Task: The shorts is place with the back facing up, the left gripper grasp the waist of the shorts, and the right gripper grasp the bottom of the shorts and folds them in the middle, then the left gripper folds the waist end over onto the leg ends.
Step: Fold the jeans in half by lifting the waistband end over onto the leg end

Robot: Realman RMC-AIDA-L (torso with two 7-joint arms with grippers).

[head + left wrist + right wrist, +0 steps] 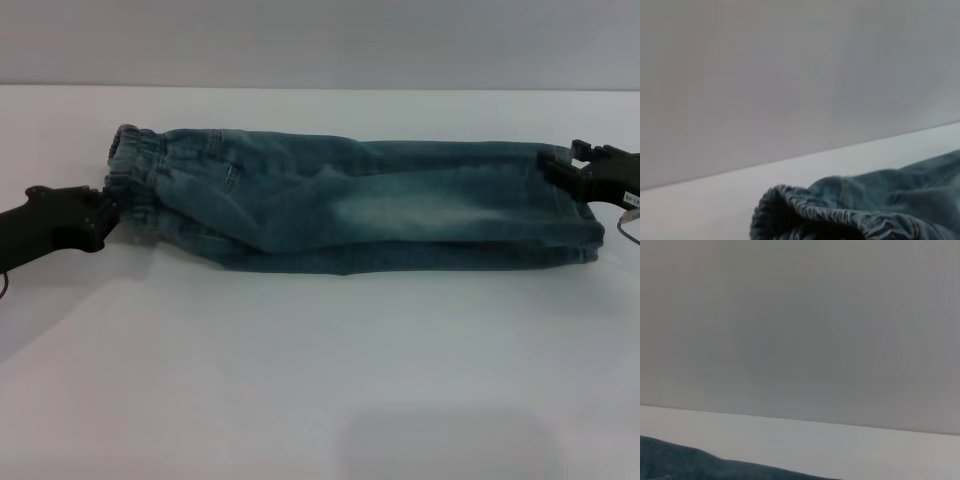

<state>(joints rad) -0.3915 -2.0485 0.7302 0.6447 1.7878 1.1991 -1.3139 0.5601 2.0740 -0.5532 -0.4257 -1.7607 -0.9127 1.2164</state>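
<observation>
Left gripper [108,205] clamped on waist [135,170], right gripper [560,170] part open at leg ends [585,225]; shorts [360,215] stretched flat, halves doubled lengthwise, ready for folding.

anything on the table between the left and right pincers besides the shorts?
No. In the head view only the shorts, folded lengthwise, span from the left pincer at the waist to the right pincer at the leg ends.
</observation>
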